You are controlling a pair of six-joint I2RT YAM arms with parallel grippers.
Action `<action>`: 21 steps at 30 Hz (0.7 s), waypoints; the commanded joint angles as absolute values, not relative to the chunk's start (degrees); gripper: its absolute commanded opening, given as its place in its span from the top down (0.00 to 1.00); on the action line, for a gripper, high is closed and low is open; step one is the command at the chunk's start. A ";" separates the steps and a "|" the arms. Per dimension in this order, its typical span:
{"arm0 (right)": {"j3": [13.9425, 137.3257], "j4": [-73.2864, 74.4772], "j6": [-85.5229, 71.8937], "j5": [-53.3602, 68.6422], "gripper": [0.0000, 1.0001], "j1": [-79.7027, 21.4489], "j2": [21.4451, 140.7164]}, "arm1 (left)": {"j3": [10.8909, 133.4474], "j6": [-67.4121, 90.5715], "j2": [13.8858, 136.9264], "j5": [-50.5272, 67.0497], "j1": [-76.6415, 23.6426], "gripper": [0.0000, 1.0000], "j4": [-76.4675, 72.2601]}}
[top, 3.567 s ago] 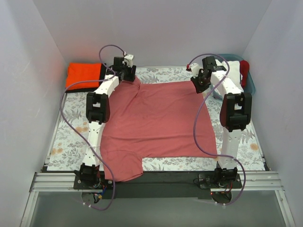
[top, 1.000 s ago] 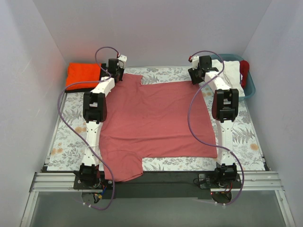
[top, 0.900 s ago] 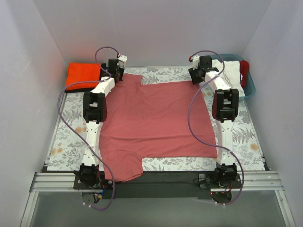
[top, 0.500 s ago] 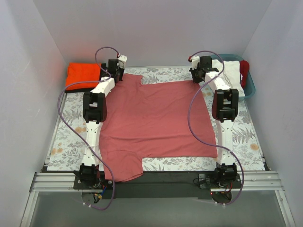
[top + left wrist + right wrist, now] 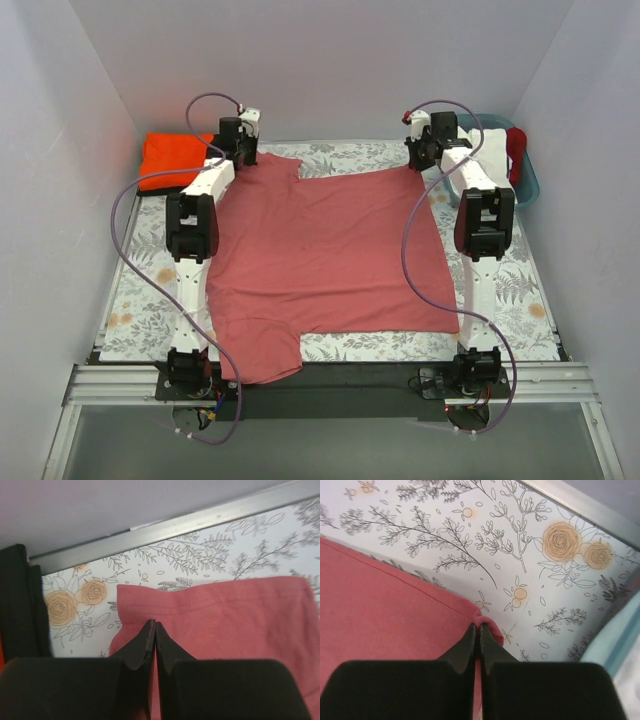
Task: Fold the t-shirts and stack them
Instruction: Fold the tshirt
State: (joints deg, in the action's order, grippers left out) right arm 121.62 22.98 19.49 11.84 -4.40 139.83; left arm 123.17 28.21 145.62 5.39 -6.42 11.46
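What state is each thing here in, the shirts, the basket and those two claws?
rose-red t-shirt: spread flat, unfolded, two far corners pinched.
orange t-shirt: folded, at the far left corner.
black t-shirt: mostly hidden under the orange one.
teal basket: upright, holding white cloth.
left gripper: shut on the rose-red t-shirt.
right gripper: shut on the rose-red t-shirt.

Robot lab test cell: plain white enclosure walls [image 5: 330,70], aluminium frame rail [image 5: 120,383], cabled left arm [image 5: 191,225], right arm [image 5: 484,222] bolted at floral-covered desk [image 5: 145,270].
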 commanded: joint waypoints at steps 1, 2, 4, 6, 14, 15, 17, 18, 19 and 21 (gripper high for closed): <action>120.42 21.62 19.77 15.11 0.99 -3.78 132.20 | 121.12 30.32 134.23 8.52 -5.89 1.00 7.13; 120.15 21.62 19.78 15.20 0.99 -3.69 131.75 | 120.07 30.32 133.17 8.53 -5.89 1.00 6.51; 119.36 21.53 19.95 15.47 0.99 -3.60 130.61 | 116.29 29.80 130.19 8.79 -5.80 1.00 4.76; 118.22 21.53 20.56 15.73 0.99 -3.43 129.82 | 113.13 29.53 128.33 9.40 -5.36 1.00 4.40; 114.26 21.62 22.41 17.31 0.99 -2.02 126.48 | 97.49 28.39 117.00 15.63 -4.22 1.00 1.41; 113.56 21.62 22.76 17.84 0.99 -1.85 126.04 | 95.90 28.48 114.37 16.08 -3.87 1.00 1.15; 112.51 21.80 23.11 18.98 0.99 -1.23 124.55 | 91.61 28.48 111.72 16.78 -3.69 1.00 0.79; 111.11 21.80 23.64 19.51 0.99 -1.06 124.02 | 90.28 28.48 109.10 17.05 -3.34 1.00 0.79; 110.31 21.80 23.99 20.12 0.99 -0.88 122.71 | 88.61 28.39 107.85 17.22 -3.17 1.00 0.44; 108.90 21.71 24.52 21.35 0.99 -0.53 121.73 | 85.00 28.30 105.22 17.58 -2.99 1.00 0.26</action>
State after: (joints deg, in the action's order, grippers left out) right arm 109.86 22.90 22.79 18.22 -1.39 127.74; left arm 87.55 29.12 112.20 15.42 -3.57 2.00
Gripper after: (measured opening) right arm 0.029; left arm 0.006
